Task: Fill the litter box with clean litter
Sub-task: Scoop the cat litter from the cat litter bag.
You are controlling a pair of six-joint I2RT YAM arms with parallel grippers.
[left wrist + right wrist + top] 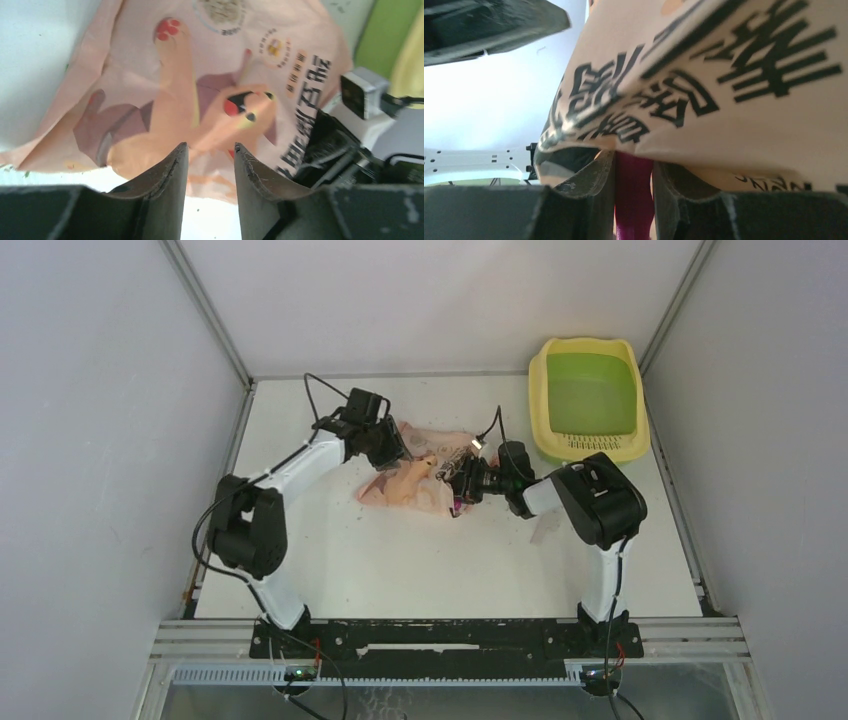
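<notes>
Seeing my right claw (634, 162) pinched on a smooth magenta scoop handle (634, 210) under the crinkly peach bag (200, 75); left claw (211, 150) slightly parted, gripping nothing. Yellow-rimmed plastic litter box (538, 400) sits at the far right corner of the table (400, 570).

Bag (405, 485) blocks centre; litter box (541, 390) basin open from above.

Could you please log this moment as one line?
left hand open over bag | right hand grips scoop at bag | litter box looks empty

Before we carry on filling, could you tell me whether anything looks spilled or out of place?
Yes: stray litter granules lie scattered on the table beside the peach-pink bag, outside the litter box.
</notes>
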